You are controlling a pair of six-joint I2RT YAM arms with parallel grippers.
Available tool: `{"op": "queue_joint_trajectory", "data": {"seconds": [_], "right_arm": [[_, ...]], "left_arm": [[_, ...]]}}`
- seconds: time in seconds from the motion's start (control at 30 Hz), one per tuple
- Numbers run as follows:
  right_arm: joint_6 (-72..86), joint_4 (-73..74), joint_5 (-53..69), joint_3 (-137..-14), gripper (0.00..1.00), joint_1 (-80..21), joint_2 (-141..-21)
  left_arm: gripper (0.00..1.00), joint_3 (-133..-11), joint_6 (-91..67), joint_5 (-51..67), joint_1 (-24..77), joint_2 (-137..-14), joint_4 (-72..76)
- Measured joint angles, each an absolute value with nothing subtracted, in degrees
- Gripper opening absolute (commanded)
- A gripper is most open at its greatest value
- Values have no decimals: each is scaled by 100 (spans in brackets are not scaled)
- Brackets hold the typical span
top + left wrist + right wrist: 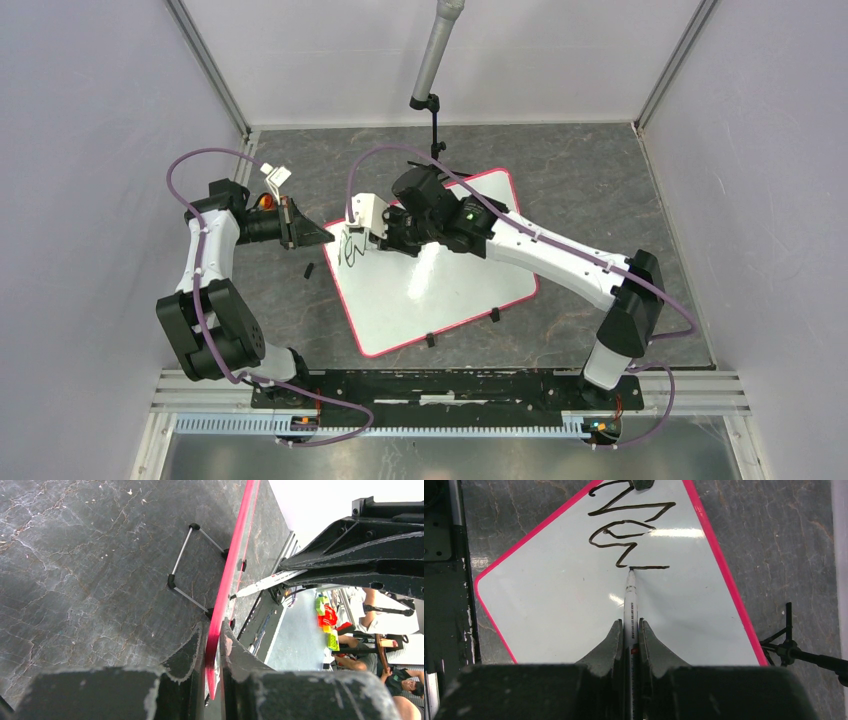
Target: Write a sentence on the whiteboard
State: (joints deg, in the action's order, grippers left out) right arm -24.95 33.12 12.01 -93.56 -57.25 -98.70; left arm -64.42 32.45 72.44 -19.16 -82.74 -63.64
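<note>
Whiteboard (pixel 455 285) propped up at a slant mid-worktop (pixel 600 180). Left hand (pixel 214 630) pinching pink rim (pixel 231 570) at left corner. Right hand (pixel 629 627) clamped on marker (pixel 630 592), tip touching board at end of sentence (pixel 624 530) strokes.

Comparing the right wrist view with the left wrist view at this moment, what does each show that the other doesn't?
Right wrist only: the white face of the whiteboard carrying the sentence in black strokes, and the right gripper shut on the marker, whose tip touches a stroke. Left wrist only: the left gripper pinching the board's pink rim, seen edge-on, and a wire frame beside that rim. Both: the pink rim, the marker and the dark marbled table.
</note>
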Motion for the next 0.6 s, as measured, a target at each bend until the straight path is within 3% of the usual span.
{"op": "queue_joint_trajectory", "data": {"seconds": [0.6], "right_arm": [[-2497, 3326, 1297, -9279, 0, -5734, -9867]], "left_arm": [[3, -6442, 3247, 7238, -1918, -8272, -6355]]}}
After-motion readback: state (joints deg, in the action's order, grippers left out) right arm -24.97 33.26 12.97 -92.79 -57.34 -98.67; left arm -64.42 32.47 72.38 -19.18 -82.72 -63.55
